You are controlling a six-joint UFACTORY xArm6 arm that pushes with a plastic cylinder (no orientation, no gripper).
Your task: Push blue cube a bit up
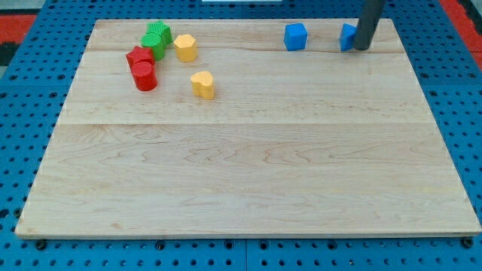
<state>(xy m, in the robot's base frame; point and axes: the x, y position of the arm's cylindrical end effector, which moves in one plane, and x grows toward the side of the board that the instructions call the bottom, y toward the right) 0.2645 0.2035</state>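
Note:
A blue cube (295, 36) sits near the view's top, right of centre, on the wooden board (248, 165). A second blue block (347, 36) lies to its right, partly hidden behind my rod; its shape is unclear. My tip (361, 49) rests on the board right against that second blue block's right side, some way right of the blue cube.
At the view's top left stand a green block (157, 38), a yellow block (185, 47), a red block (138, 57), a red cylinder (144, 76) and another yellow block (202, 84). Blue pegboard (22, 150) surrounds the board.

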